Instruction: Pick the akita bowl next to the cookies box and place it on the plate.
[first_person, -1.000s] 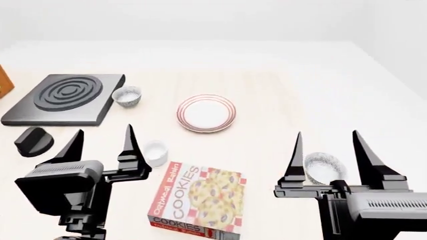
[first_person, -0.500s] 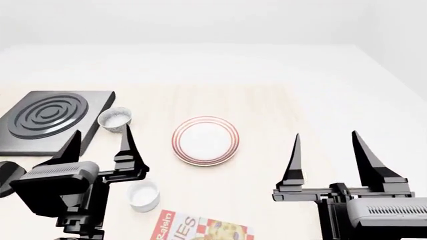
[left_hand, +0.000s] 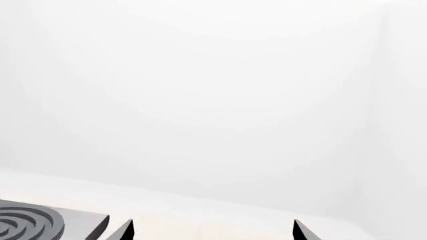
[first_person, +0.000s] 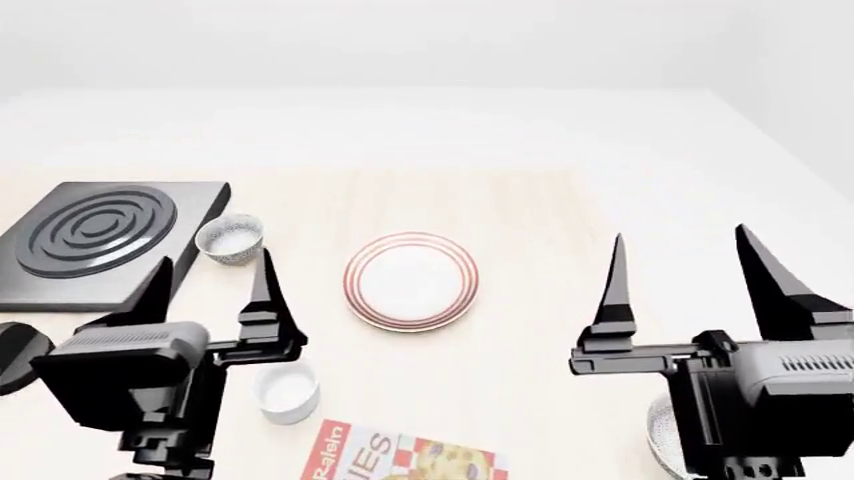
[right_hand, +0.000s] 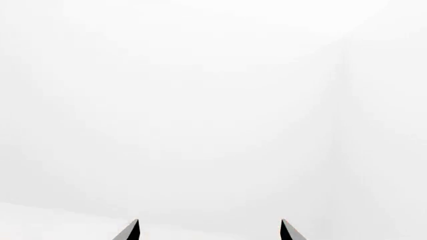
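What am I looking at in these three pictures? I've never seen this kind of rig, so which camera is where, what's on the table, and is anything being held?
These are simulator renders of a two-armed robot. The wide picture comes from its head camera, looking down over both arms. The black forked shapes are its left gripper and right gripper, both open and holding nothing.

The two near-blank pictures come from cameras by each gripper. They face the white wall, so only fingertips show, plus a stove corner in the left one.

On the light wooden table lie a black stove burner, a speckled akita bowl beside it, a red-ringed plate, a plain white cup, and the cookies box, cut off at the lower edge. A second speckled bowl peeks out behind the right gripper.
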